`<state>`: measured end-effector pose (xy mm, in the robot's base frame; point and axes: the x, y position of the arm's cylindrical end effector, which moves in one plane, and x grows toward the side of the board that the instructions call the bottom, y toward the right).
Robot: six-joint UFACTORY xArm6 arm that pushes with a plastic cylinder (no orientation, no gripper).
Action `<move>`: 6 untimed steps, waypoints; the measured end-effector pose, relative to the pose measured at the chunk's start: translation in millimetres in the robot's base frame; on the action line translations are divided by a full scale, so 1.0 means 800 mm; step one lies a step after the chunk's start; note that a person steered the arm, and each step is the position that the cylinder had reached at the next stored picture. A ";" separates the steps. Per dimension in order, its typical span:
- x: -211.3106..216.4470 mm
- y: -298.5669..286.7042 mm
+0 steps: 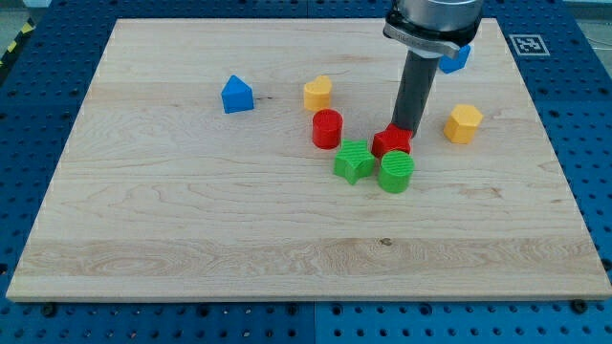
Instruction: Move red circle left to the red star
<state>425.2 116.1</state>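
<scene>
The red circle (pixel 327 128) stands near the board's middle, towards the view's top. The red star (pixel 391 142) lies to its right, a small gap apart. My rod comes down from the view's top, and my tip (pixel 399 127) sits at the star's upper edge, touching it or just behind it. The tip is well to the right of the red circle.
A green star (pixel 354 161) and a green circle (pixel 396 172) lie just below the red pair. A yellow block (pixel 317 93) is above the red circle, a yellow hexagon (pixel 463 123) at the right, a blue house-shaped block (pixel 237 95) at the left, and a blue block (pixel 456 59) behind the rod.
</scene>
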 end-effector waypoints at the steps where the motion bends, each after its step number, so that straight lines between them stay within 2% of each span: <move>1: -0.030 -0.003; 2: -0.050 -0.049; 4: -0.048 -0.127; 6: -0.007 -0.108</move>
